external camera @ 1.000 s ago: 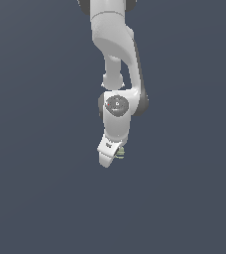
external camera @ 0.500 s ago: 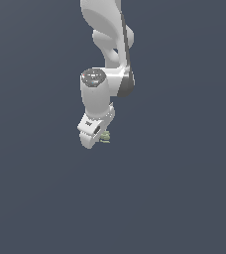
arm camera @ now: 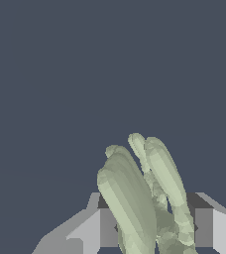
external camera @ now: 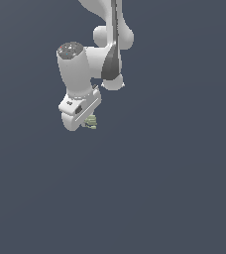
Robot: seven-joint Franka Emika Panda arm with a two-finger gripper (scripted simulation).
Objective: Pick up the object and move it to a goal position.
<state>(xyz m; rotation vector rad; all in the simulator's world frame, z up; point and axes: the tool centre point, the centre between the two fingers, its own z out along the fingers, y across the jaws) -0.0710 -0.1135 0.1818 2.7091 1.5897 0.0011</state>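
Observation:
The object [external camera: 90, 121] is a tiny pale yellow-green chunk with darker ridges, peeking out beneath the white gripper [external camera: 85, 120] in the exterior view. In the wrist view the object [arm camera: 140, 198] fills the space between the two fingers [arm camera: 102, 225], with ridged lobes sticking out past the fingertips. The gripper is shut on it and holds it in the air over the plain dark grey ground. The white arm [external camera: 80, 69] comes down from the top of the exterior view. Most of the object is hidden by the hand in the exterior view.
Only the uniform dark grey ground [external camera: 174, 188] shows around the arm. No goal marker or other object is in view.
The arm has swung toward the exterior view's left and slightly upward, carrying the object along in the shut gripper. The wrist has turned as it moved.

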